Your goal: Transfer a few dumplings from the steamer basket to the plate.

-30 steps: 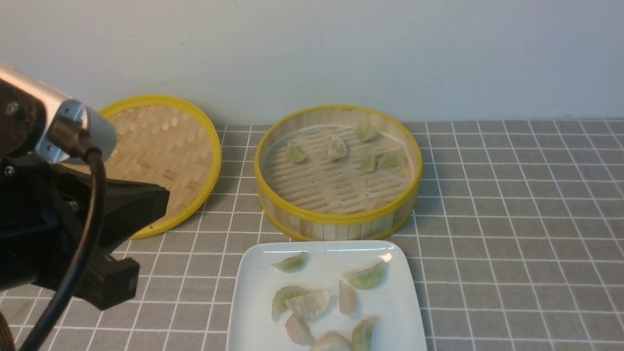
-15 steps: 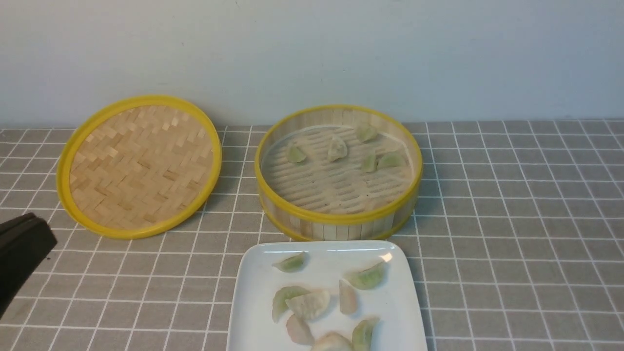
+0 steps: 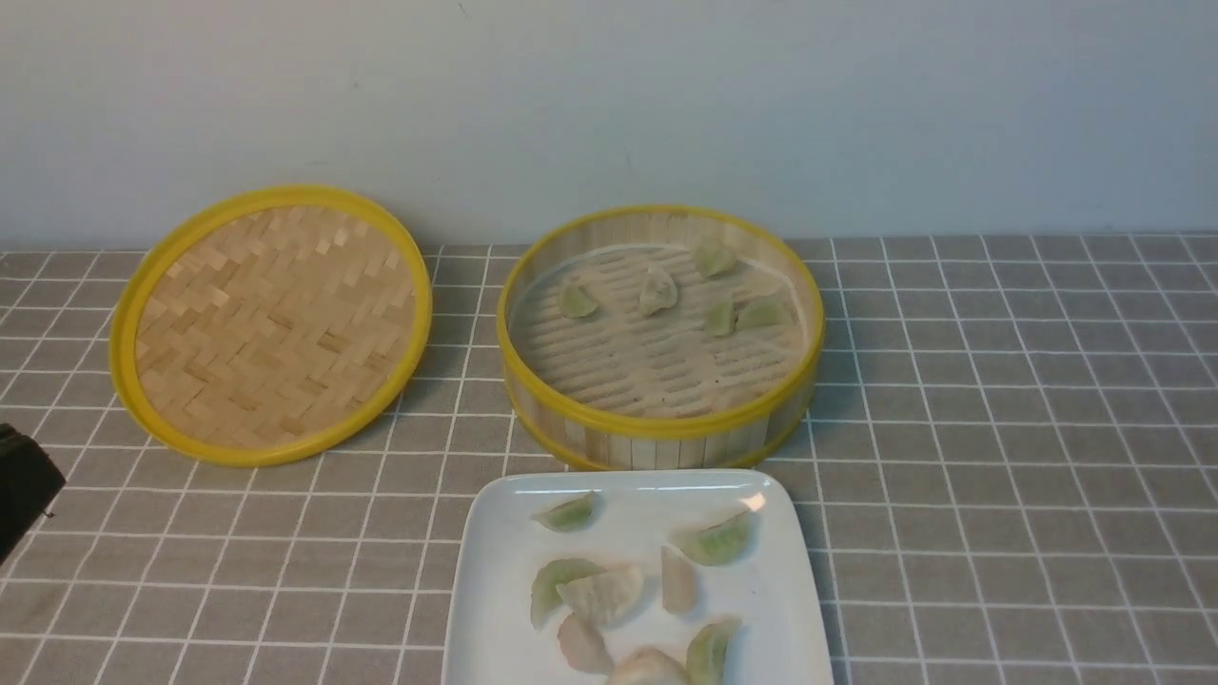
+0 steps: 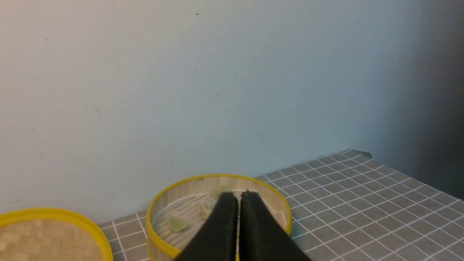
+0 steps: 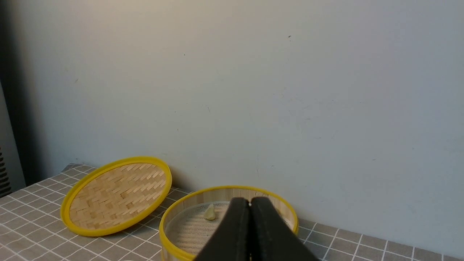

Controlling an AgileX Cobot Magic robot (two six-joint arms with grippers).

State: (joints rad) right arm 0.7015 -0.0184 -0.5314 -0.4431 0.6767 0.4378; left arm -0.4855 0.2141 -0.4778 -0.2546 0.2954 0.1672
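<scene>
The steamer basket (image 3: 666, 440) stands mid-table with several pale green and cream dumplings (image 3: 577, 301) on its slatted floor. In front of it, the white plate (image 3: 773, 609) holds several more dumplings (image 3: 599, 592). Only a black tip of my left gripper (image 3: 27, 483) shows at the front view's left edge, well away from both. In the left wrist view that gripper (image 4: 238, 197) is shut and empty, pointing over the basket (image 4: 184, 189) and a green dumpling (image 4: 177, 224). My right gripper (image 5: 250, 203) is shut and empty, back from the basket (image 5: 216, 194) and a dumpling (image 5: 210, 213); it is absent from the front view.
The flat woven lid (image 3: 271, 323) with a yellow rim leans against the wall left of the basket; the lid (image 5: 116, 195) also shows in the right wrist view. A grey checked cloth (image 3: 999, 428) covers the table. A pale wall rises right behind the basket.
My left arm has pulled back to the left and out of the front view, uncovering the lid; only its black tip remains at the edge. Dumplings, basket and plate have not moved.
</scene>
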